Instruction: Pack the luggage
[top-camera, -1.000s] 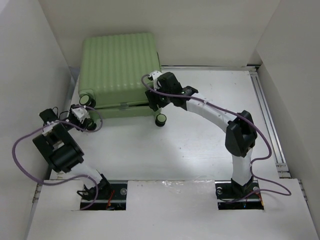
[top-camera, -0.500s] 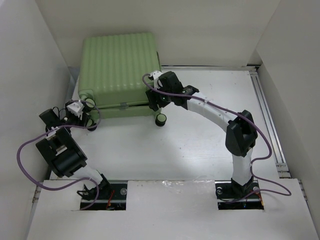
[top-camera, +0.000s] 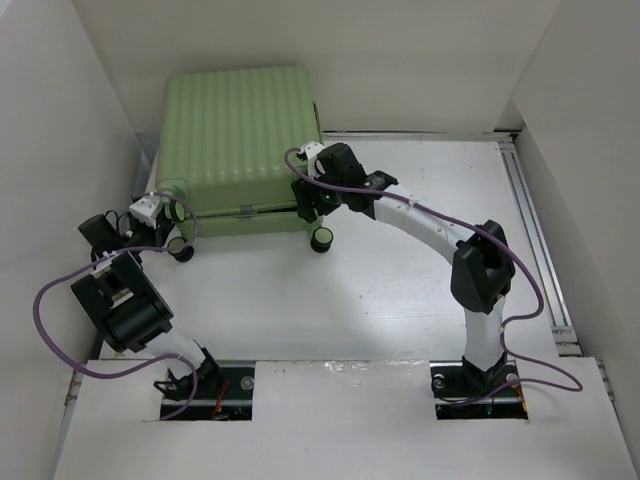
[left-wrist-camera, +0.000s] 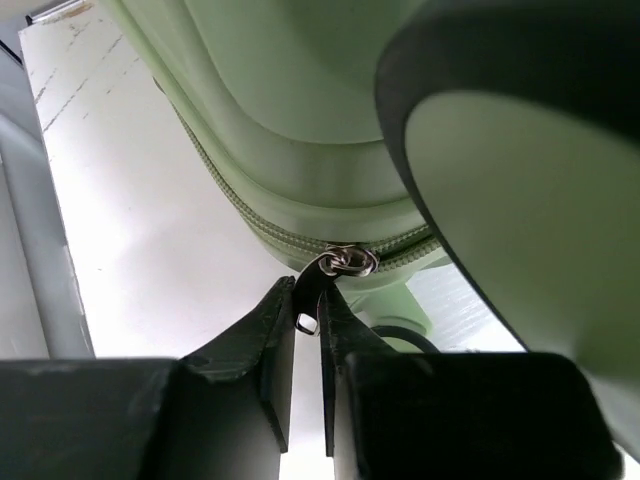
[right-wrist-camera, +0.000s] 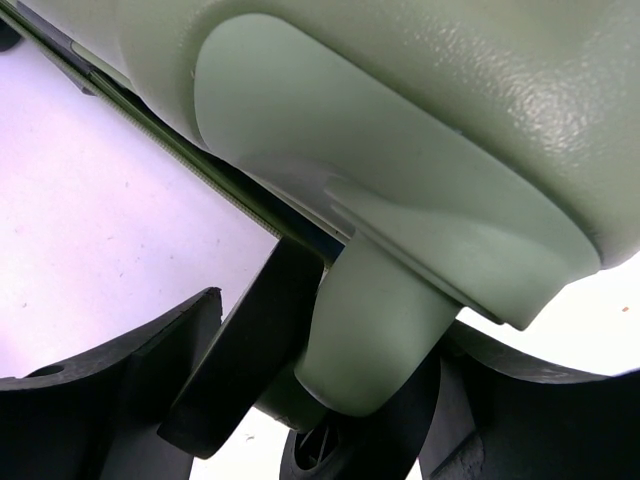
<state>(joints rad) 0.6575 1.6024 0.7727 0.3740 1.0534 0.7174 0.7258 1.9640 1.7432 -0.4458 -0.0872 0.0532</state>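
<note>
Left gripper (left-wrist-camera: 308, 315), pinching the metal zipper pull (left-wrist-camera: 342, 262), slid toward 10 o'clock along ribbed luggage (top-camera: 235, 130); right gripper (right-wrist-camera: 345, 395) clasped its rounded wheel stem (right-wrist-camera: 370, 320).

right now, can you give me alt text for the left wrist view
The left gripper pinches the small metal zipper pull on a pale green suitcase, seen close up. A large wheel fills the upper right, and the white table shows at left.
</note>
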